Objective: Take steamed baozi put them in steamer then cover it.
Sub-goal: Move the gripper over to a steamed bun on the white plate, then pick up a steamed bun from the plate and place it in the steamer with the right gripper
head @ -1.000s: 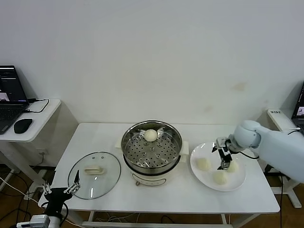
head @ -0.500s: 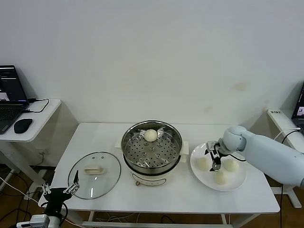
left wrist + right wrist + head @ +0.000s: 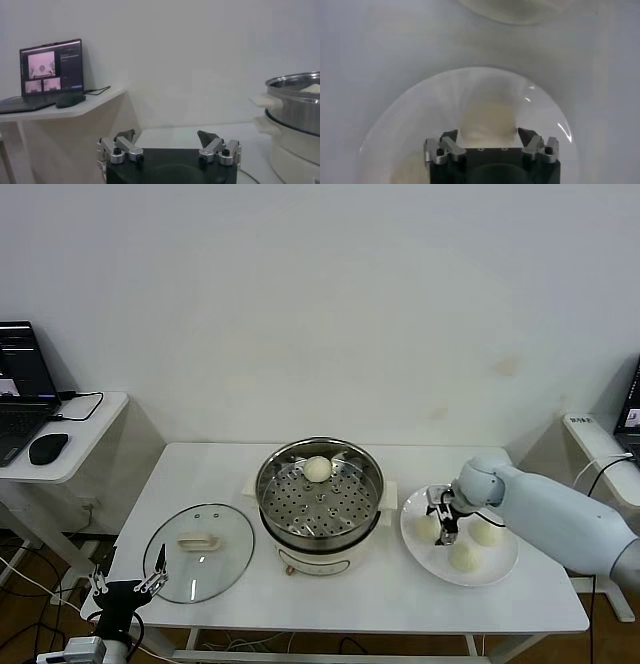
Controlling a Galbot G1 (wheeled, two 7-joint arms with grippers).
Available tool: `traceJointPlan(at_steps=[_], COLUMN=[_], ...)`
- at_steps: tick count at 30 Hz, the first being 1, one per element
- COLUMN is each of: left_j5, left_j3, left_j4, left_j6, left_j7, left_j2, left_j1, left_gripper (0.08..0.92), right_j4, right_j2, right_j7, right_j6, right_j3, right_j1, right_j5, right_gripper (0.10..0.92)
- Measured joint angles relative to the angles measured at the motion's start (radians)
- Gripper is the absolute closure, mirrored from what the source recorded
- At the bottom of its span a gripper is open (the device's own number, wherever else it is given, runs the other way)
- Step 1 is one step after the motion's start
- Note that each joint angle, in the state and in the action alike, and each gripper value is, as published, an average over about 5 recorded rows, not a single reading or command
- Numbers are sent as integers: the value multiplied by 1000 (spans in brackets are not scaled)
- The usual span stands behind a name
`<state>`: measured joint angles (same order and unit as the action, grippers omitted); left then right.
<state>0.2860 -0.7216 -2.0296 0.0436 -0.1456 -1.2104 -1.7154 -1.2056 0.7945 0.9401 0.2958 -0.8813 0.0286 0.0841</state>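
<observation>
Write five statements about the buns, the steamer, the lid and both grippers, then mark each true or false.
1. One steamed baozi lies in the steamer. True.
2. The cover sits on the steamer. False: it lies on the table, on the steamer's left.
3. Three buns are on the white plate. True.
4. The right gripper hangs over the steamer. False: it is down at the plate, with a bun between its fingers.
5. The left gripper holds the cover's handle. False: it is open and empty, below the table's front left corner.
</observation>
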Motion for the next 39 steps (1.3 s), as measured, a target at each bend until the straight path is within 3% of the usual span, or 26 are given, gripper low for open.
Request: traceJointPlan(at_steps=[9, 26, 39], left_j5=[-2, -2, 0], left_j3=[-1, 13, 14], left_j4=[-8, -30, -42], left_j6=[0, -2, -2], left_j7=[-1, -1, 0], left_j2=[-4, 10, 16], left_j1=[-4, 0, 3], left_gripper=[177, 177, 177], right_j4=[-5, -135, -220], right_j2=[-8, -89, 26], right_j7=[4, 49, -14], right_j6=[5, 58, 160], right_j3=[2, -172, -330], right_j1=[-7, -318, -621], right_j5=[-9, -164, -403], right_gripper=[469, 457, 455])
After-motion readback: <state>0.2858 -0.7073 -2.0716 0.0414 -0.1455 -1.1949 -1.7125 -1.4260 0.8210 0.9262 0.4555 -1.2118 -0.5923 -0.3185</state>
